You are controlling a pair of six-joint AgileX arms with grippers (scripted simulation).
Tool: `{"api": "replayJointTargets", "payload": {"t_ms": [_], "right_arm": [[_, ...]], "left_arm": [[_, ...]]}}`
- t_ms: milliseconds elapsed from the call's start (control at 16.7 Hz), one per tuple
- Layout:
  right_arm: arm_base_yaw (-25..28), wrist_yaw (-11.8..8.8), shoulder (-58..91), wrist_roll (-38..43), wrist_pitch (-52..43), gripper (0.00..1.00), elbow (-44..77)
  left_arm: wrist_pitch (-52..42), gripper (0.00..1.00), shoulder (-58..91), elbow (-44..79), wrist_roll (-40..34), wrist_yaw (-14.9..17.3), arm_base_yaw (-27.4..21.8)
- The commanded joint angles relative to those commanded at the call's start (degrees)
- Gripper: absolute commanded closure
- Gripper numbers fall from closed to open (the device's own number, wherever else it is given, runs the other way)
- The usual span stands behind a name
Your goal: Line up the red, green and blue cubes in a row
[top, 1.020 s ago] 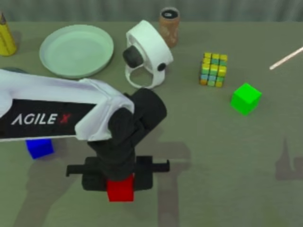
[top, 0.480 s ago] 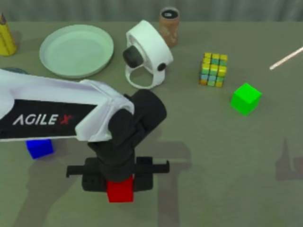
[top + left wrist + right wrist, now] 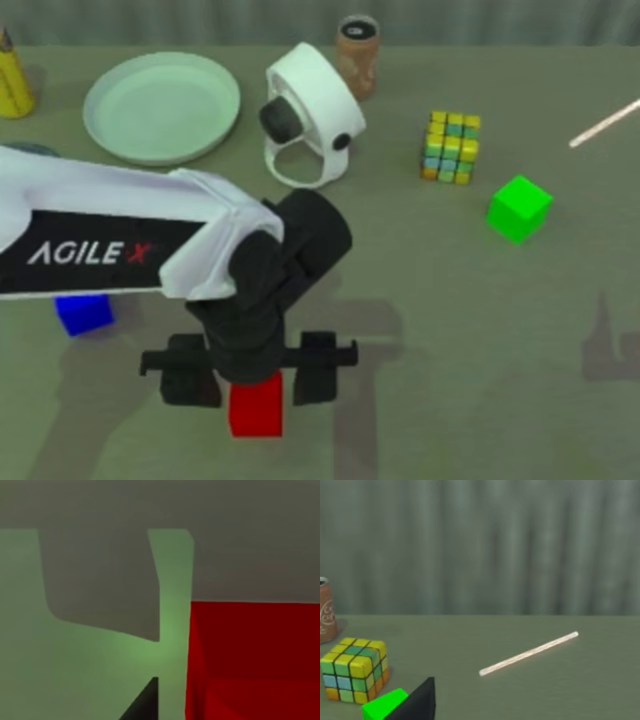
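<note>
Red cube (image 3: 255, 408) sits on the surface at the lower centre of the frame, between the spread fingers of the left gripper (image 3: 250, 372), seemingly set there to start the row. Blue cube (image 3: 83, 313) lies at left, green cube (image 3: 519, 208) upper right.

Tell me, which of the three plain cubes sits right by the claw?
The red cube, between the open left gripper's fingers. The blue cube and green cube lie apart.
</note>
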Motion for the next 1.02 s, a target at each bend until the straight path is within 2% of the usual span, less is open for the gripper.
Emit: {"api": "replayJointTargets", "payload": {"t_ms": [600,1020], "right_arm": [[0.0,0.0,0.0,0.0,0.0,0.0,0.0],[0.0,0.0,0.0,0.0,0.0,0.0,0.0]], "left_arm": [[-0.2,0.0,-0.1,0.2,0.0,0.0,0.0],[-13.4,0.0,-5.3,7.6,-0.5,0.0,0.6]]}}
